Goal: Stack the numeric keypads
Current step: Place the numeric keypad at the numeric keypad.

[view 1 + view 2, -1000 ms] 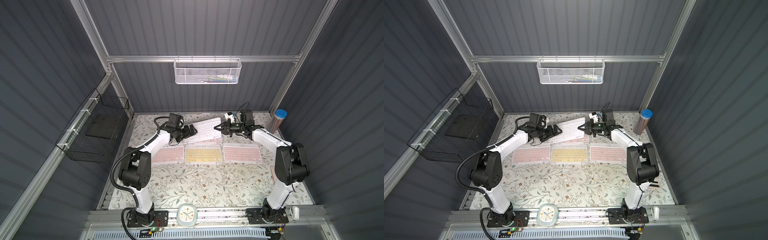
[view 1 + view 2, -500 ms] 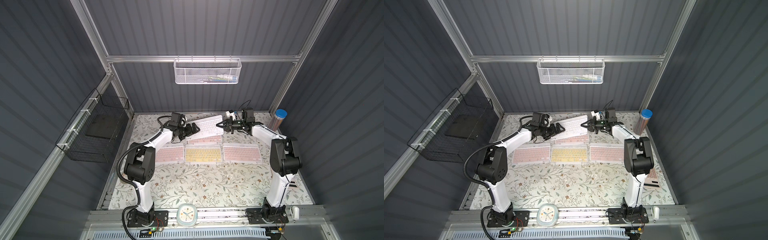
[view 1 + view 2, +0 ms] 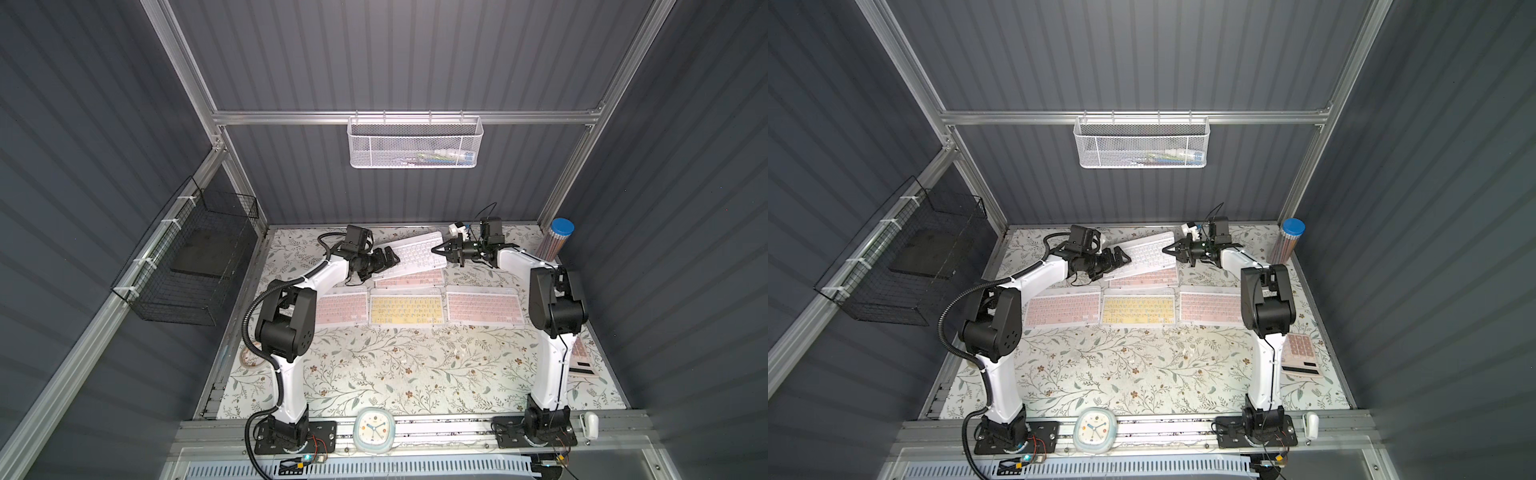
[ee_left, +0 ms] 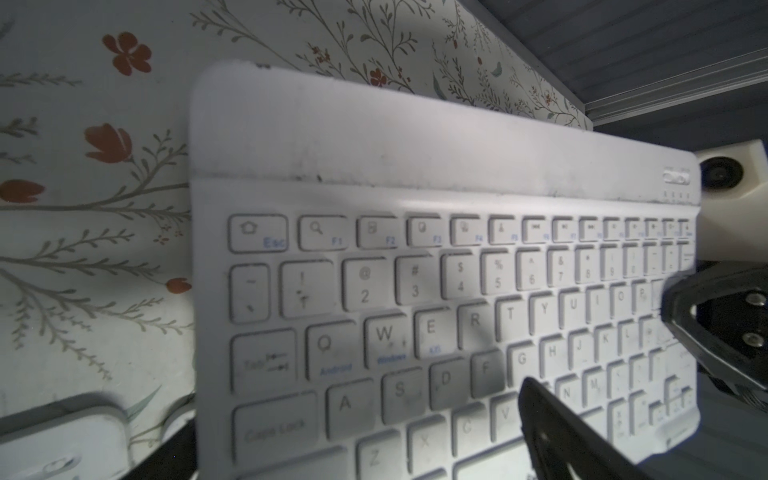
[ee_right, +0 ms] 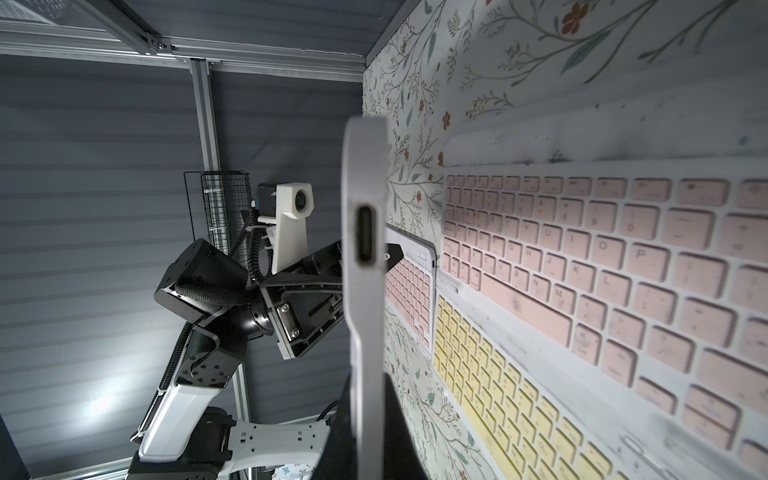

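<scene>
Noted white keypad (image 3: 417, 254) upper centre of a top view, tilted over a pink keypad (image 3: 409, 279). My right gripper (image 3: 441, 250) was clenched on one end; left gripper (image 3: 388, 261) released, jaws wide astride the other. I judged the lone edge pinch could slip, dropping it skewed.

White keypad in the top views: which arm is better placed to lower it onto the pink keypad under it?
Right. The right gripper is shut on one end of the white keypad, holding it tilted over the pink keypad. The left gripper stands open at the other end.
</scene>
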Robot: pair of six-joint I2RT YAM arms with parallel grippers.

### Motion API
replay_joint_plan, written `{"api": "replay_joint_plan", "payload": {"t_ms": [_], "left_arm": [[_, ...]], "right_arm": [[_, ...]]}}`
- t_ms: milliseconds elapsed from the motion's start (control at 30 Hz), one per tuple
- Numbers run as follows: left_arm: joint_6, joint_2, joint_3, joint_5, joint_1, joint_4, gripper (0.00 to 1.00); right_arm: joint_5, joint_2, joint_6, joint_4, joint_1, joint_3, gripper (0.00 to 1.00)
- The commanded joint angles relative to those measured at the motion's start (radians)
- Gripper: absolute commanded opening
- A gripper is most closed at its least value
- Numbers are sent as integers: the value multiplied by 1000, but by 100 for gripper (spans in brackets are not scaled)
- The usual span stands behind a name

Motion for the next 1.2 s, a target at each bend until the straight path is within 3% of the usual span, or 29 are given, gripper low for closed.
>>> {"api": "replay_joint_plan", "payload": {"t_ms": [0,267,1167], "left_arm": [[28,26,48,32,-26,-15,100],[22,91,96,53,-22,-5,100],[47,120,114,-67,25,-80,100]], "right_arm": [[-29,24,36,101,22,22,0],[-42,90,129,232,20,26,0],[-23,169,81,220,-10,-17,0]]}}
